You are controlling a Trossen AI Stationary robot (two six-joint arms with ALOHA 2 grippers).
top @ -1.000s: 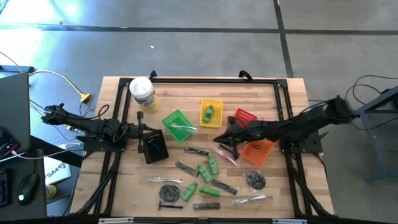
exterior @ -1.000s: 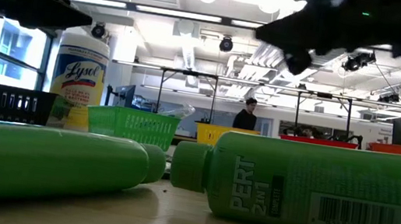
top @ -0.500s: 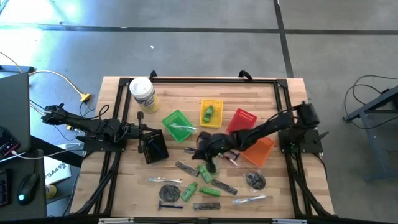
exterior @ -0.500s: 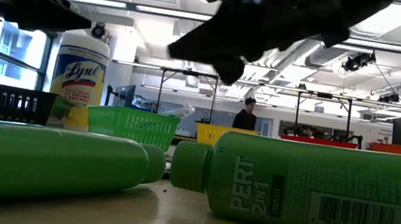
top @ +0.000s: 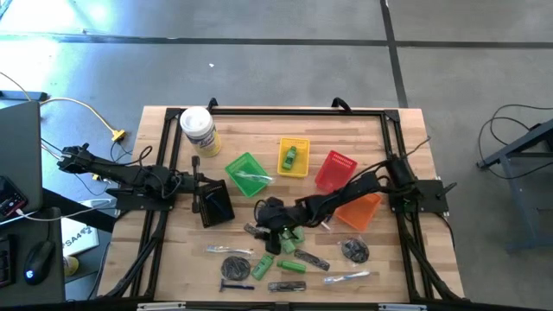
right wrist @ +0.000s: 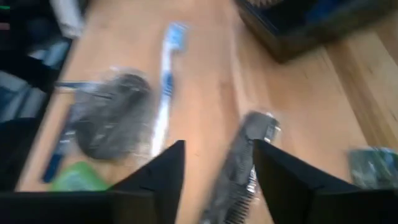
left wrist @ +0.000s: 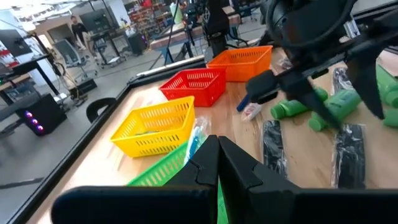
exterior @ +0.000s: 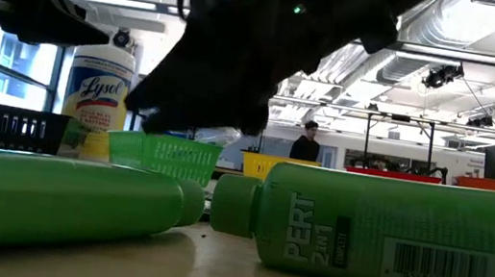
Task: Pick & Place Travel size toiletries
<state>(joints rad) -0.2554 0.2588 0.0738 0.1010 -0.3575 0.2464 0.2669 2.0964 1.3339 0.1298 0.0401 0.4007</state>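
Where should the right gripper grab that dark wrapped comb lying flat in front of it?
Grip the comb across its narrow width near the middle, coming straight down. It lies flat on the table as a long, slim strip, and the right gripper already has its fingers open on either side of it, with bare wood along both long edges.

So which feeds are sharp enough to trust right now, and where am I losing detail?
High view: sharp and evenly lit. Right wrist view: motion-smeared; the dark wrapped comb between the open right tool fingers is soft-edged. Low view: the right arm is a backlit black shape, while the green PERT bottle reads clearly. Left wrist view: mostly crisp.
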